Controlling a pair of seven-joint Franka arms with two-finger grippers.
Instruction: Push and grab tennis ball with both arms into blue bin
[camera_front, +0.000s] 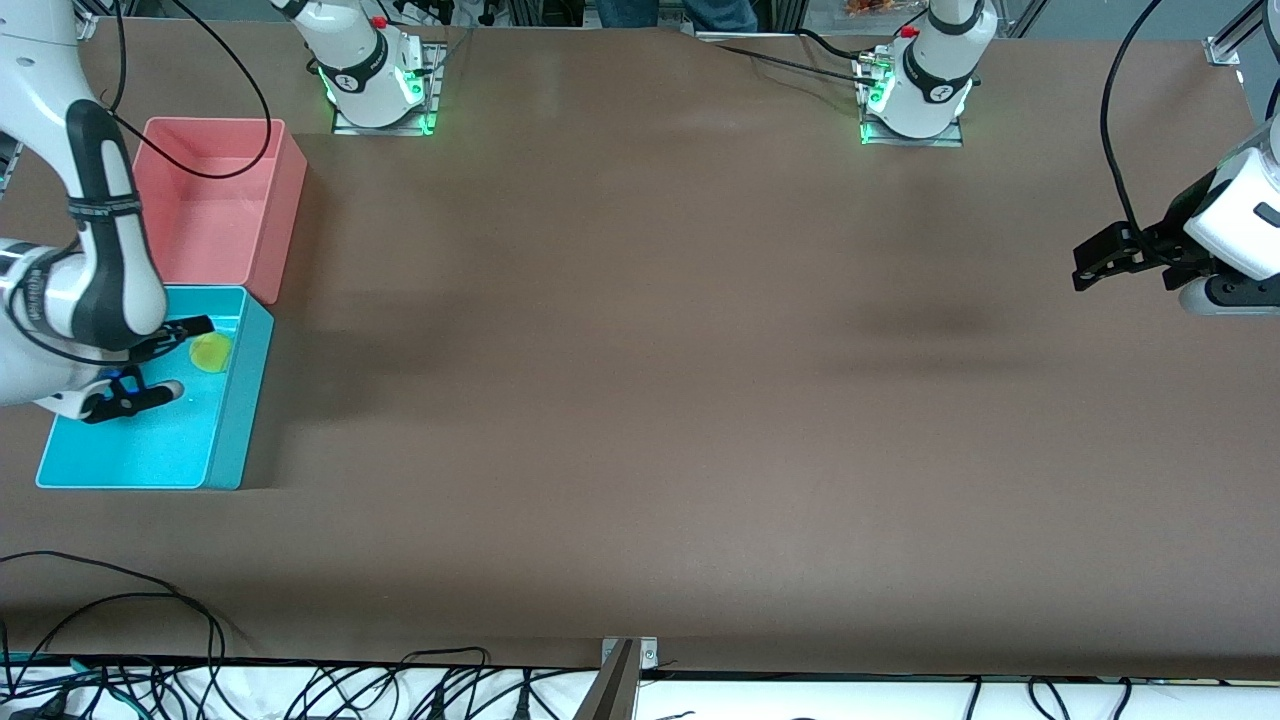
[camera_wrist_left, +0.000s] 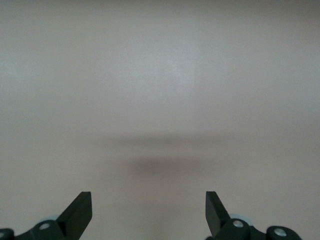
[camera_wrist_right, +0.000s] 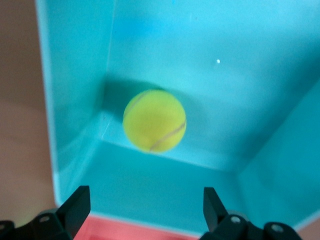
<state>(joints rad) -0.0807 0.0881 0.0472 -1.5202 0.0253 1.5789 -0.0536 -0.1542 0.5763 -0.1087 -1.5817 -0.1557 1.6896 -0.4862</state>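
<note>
The right gripper (camera_front: 150, 362) hangs over the blue bin (camera_front: 232, 432) with its fingers spread wide and nothing between them; in the right wrist view the gripper (camera_wrist_right: 145, 210) looks down at a slant on the ball (camera_wrist_right: 154, 127), which is free of it and inside the bin, close to a corner, either dropping or just landing, since its outline is soft. In the front view the ball (camera_front: 211, 352) shows as a yellow blur in the part of the bin farther from the camera, beside the pink bin (camera_front: 270, 210). The likely trouble is a bounce: a lively ball off hard plastic could hop the rim onto the bench (camera_front: 640, 400) or into the pink bin. The fingers also sit low near the rim, so a careless lift or swing could clip the bin wall and shove the bin. The left gripper (camera_front: 1125, 262) waits at its own end over bare bench, fingers spread and empty, as the left wrist view (camera_wrist_left: 149, 212) confirms; it seems too far off to catch a stray ball quickly.
</note>
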